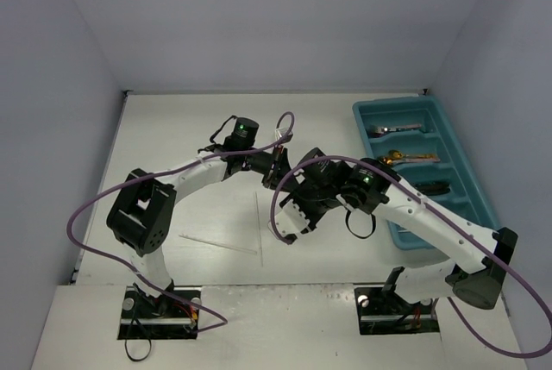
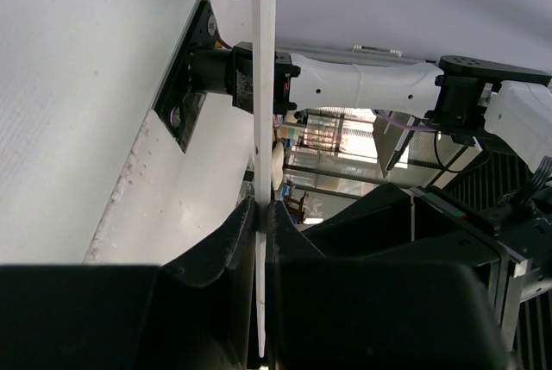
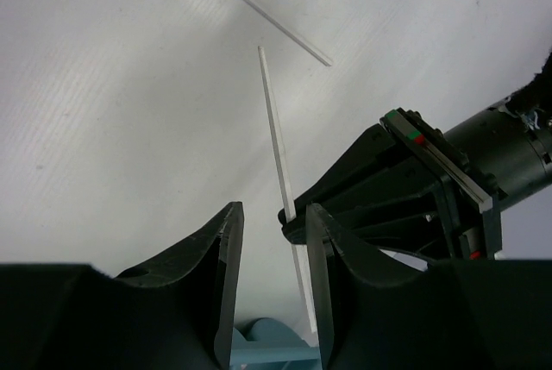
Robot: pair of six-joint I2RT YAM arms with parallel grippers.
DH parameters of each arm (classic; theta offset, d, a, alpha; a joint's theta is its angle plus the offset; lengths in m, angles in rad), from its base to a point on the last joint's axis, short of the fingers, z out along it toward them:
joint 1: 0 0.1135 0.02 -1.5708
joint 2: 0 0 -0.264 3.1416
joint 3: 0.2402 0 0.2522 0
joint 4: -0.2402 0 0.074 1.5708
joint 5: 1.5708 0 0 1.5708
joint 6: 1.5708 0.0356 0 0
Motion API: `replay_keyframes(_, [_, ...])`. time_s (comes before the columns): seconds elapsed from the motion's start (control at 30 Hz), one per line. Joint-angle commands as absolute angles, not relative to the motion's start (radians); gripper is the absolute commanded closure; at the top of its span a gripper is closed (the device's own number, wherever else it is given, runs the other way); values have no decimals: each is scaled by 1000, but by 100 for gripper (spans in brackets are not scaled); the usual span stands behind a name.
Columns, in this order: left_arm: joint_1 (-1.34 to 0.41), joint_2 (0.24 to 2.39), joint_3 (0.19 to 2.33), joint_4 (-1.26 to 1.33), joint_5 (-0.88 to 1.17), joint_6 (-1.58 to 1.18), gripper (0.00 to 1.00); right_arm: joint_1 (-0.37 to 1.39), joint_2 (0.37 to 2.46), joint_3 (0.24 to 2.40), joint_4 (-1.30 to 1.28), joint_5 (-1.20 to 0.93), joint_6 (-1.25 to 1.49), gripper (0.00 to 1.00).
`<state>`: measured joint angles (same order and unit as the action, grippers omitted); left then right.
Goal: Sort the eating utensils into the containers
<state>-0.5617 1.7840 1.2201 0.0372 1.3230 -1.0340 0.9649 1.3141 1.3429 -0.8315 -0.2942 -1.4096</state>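
One big white tabletop (image 1: 172, 146) holds everything. On its right side sits the blue tray (image 1: 392, 103), with long bins side by side. The far bin has silver pieces (image 1: 397, 128) in it. The next bin has gold spoons (image 1: 407, 159). The one after that has a dark piece (image 1: 431, 187). My right arm (image 1: 431, 223) hides the rest of the tray.

Both of my arms reach in and meet near the middle of the tabletop, left of the tray. My left end effector (image 2: 263, 208) is pressed together on a thin white stick (image 3: 274, 128), and the stick pokes out both ways. My right end effector (image 3: 274, 210) is spread, with its two fingers apart, and it grips nothing. Its tips are right beside the left one's tips. The stick runs through the gap, close to one finger. I cannot tell if it touches that finger.

A second white stick (image 1: 220, 243) lies flat on the tabletop, nearer my bases. The far tip of the pinched stick comes close to one end of it.
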Motion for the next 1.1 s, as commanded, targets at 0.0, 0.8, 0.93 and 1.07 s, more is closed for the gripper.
replay_keyframes(0.0, [-568, 1730, 1249, 108, 1370, -1049, 100, 973, 1346, 1337, -797, -281, -1424, 67])
replay_keyframes(0.8, [-559, 1706, 1223, 112, 1353, -1041, 14, 952, 1359, 1308, -764, -223, -1440, 100])
replay_keyframes(0.93, [-514, 1708, 1240, 116, 1350, -1021, 12, 953, 1341, 1305, -767, -197, -1410, 100])
replay_keyframes(1.07, [-408, 1707, 1290, 116, 1346, -995, 12, 951, 1299, 1282, -775, -146, -1337, 100])
